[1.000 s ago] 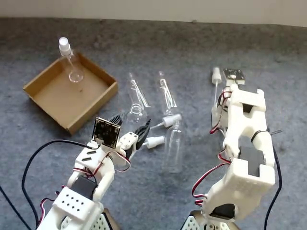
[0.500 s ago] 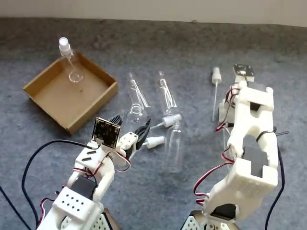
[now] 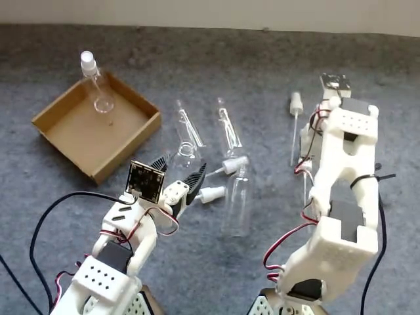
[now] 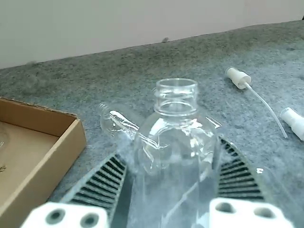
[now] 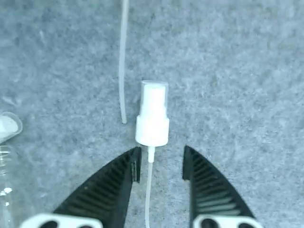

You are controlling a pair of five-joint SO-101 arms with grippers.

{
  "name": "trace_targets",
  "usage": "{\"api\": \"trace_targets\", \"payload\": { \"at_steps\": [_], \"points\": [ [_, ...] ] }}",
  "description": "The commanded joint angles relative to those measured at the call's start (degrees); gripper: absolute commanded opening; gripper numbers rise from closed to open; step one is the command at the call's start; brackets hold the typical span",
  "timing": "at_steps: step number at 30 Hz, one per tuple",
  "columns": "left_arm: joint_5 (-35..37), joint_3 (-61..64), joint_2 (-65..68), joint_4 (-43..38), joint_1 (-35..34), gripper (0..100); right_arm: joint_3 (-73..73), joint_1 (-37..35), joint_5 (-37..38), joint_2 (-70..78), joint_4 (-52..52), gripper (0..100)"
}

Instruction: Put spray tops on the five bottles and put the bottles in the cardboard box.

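A clear bottle [image 4: 175, 142] with a bare, open neck is clamped between the ribbed jaws of the left end effector [image 4: 172, 159], neck pointing up. In the high view the pair sits just left of the middle of the grey surface [image 3: 262, 52]. Just past its neck, toward 12 o'clock, a second bottle [image 3: 188, 128] lies on its side, and a third bottle [image 3: 228, 125] lies close beside that one, near the middle of the view. A fourth bottle [image 3: 237, 197] lies at 3 o'clock from the left end effector. Two loose white spray tops lie by it: the near spray top [image 3: 211, 194] between it and the jaws, the upper spray top [image 3: 231, 164] just by its neck. The capped bottle [image 3: 96, 82] has its base inside the cardboard box [image 3: 65, 141], which sits at 10 o'clock, and its white head leans out over the far corner. In the right wrist view a short spray top [image 5: 152, 116] lies flat with its dip tube running back between the jaws of the right end effector [image 5: 161, 153]. Those jaws are parted to a narrow gap that straddles the tube, and the dip tube [image 5: 123, 61] of another spray top lies alongside. A long-tubed spray top [image 3: 295, 104] lies at 2 o'clock in the high view, just beside the right arm [image 3: 341, 170].
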Motion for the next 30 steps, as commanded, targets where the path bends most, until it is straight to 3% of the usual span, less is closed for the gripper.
{"api": "trace_targets", "payload": {
  "at_steps": [1,7,16,22,30],
  "points": [
    [0.26,1.54,-0.92,-1.23,0.75,7,-3.38,-1.98,-0.26,-0.66,-1.1,20.2],
    [0.26,1.54,-0.92,-1.23,0.75,7,-2.77,-1.8,-5.71,2.68,-3.65,20.2],
    [0.26,1.54,-0.92,-1.23,0.75,7,-3.3,-1.63,-5.54,12.35,-4.53,19.8],
    [0.26,1.54,-0.92,-1.23,0.75,7,-3.38,-0.92,-5.54,12.26,-8.75,1.9],
    [0.26,1.54,-0.92,-1.23,0.75,7,-5.93,0.48,-5.54,10.68,-9.45,0.9]
  ]
}}
